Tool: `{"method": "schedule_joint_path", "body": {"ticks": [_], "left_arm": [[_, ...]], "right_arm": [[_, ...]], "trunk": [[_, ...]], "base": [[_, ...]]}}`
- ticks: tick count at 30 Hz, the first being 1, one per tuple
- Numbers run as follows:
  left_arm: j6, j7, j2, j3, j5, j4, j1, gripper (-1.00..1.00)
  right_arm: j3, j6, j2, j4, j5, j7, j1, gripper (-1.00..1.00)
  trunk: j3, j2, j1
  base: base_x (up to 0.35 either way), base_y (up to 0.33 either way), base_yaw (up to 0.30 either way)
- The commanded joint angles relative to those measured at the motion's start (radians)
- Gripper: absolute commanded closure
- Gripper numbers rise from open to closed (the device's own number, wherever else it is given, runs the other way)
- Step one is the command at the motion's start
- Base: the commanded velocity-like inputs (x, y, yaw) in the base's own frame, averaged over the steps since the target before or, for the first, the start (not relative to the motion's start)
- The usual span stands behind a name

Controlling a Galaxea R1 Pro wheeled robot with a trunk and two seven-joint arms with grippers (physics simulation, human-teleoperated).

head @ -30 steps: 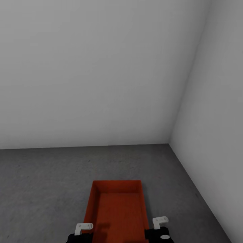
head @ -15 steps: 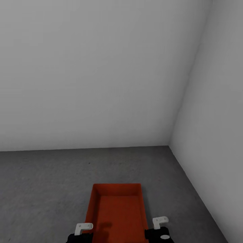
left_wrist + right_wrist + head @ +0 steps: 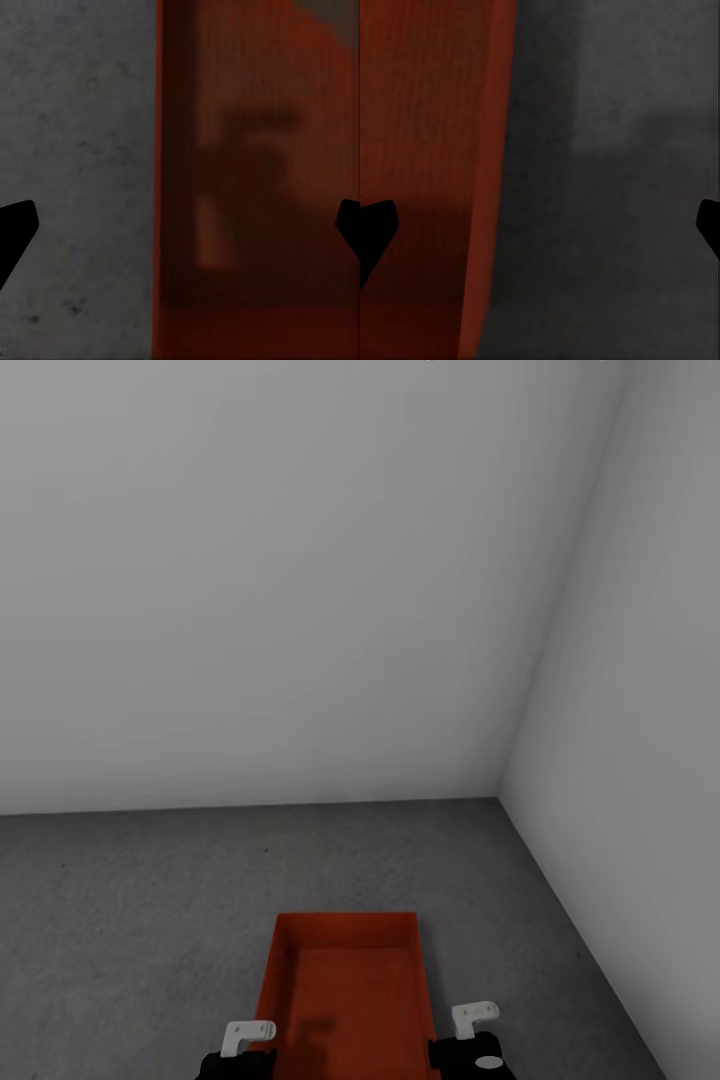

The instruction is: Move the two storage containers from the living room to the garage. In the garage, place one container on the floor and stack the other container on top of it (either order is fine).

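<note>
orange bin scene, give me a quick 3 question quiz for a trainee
1. True or false: the storage container holds a stack of boxes.
2. What does it lie on? A wood planks, B grey concrete floor, C a cabinet
3. In each wrist view, what runs between the wide-apart fingertips of the left gripper and right gripper?

Key: 1 false, it is empty. 2 B. 3 a side wall of the container.

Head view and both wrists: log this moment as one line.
place: garage corner | storage container on floor | left hand open, straddling its wall | right hand open, straddling opposite wall
</note>
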Motion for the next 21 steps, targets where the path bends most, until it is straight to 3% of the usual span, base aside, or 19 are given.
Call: {"method": "schedule_joint_path", "body": {"ticks": [1,21], "left_arm": [[-0.004,0.001,0.0,-0.008,0.01,0.001,-0.001,-1.0],[-0.004,0.001,0.0,-0.008,0.01,0.001,-0.001,-1.0]], "right_arm": [[0.007,0.004,0.0,-0.001,0.004,-0.006,0.0,-1.0],[0.007,0.004,0.0,-0.001,0.004,-0.006,0.0,-1.0]], "trunk": [[0.002,0.007,-0.004],[0.065,0.147,-0.081]], "base": [[0.0,0.0,0.0],[0.0,0.0,0.0]]}}
